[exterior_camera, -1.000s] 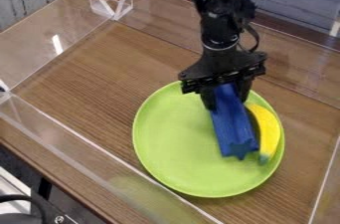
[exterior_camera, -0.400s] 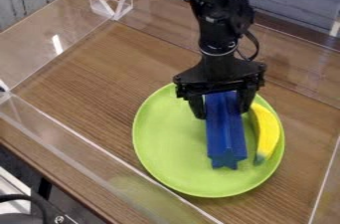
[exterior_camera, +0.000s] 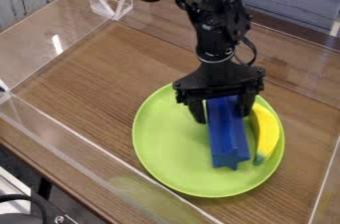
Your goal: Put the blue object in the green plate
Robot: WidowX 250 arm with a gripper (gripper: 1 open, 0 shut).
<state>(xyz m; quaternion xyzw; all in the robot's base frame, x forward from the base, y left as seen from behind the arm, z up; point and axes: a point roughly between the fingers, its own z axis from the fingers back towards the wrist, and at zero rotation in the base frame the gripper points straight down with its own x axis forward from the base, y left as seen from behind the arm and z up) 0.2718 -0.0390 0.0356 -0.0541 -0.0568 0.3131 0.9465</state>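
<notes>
The blue object (exterior_camera: 228, 134), a long dark-blue ridged block, lies flat in the green plate (exterior_camera: 166, 138), running from near the plate's far rim toward its near side, right of the middle. A yellow banana-shaped toy (exterior_camera: 265, 133) rests in the plate just right of the block. My gripper (exterior_camera: 220, 97) points straight down over the block's far end, open, with one black finger (exterior_camera: 194, 106) on each side of the block. Nothing is gripped between them.
The plate sits on a wood-grain tabletop (exterior_camera: 106, 69) fenced by low clear acrylic walls (exterior_camera: 54, 138). A clear triangular stand (exterior_camera: 109, 4) is at the far left corner. The black arm (exterior_camera: 213, 19) rises above the plate's far side.
The gripper opened and let go of the blue block, which settled from a tilted pose to lying straight and flat in the plate. The hand itself has barely shifted.
</notes>
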